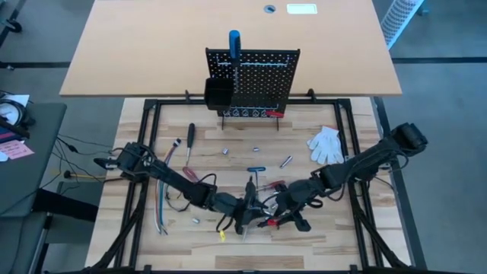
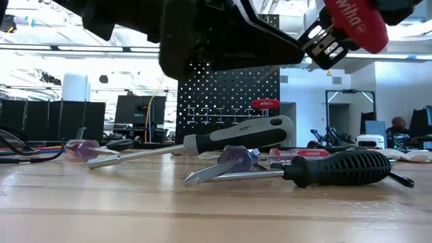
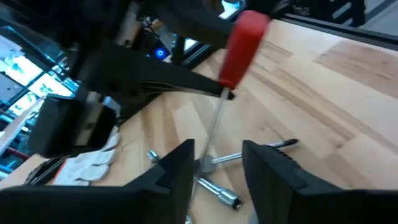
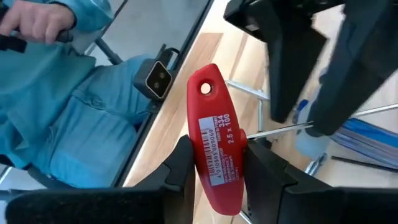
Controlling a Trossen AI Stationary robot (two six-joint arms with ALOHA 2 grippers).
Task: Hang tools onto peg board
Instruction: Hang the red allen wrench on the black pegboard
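The right claw (image 4: 214,163) grips a red-handled driver (image 4: 214,162) labelled "2.5 x 100", its shaft reaching between the left claw's (image 3: 217,165) parted fingers above the tabletop (image 1: 358,221).

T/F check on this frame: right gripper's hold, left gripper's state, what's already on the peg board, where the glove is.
1. The right gripper is shut on the red-handled tool. True.
2. The left gripper is clamped on a black-handled screwdriver. False: its fingers stand apart around the red-handled tool's thin metal shaft, without visibly gripping it.
3. A blue-handled screwdriver already stands at the top of the peg board. True.
4. The white glove hangs on the peg board. False: it lies on the table, toward the right arm's side.
5. Both arms wait at the table's far corners. False: both grippers meet near the front middle.
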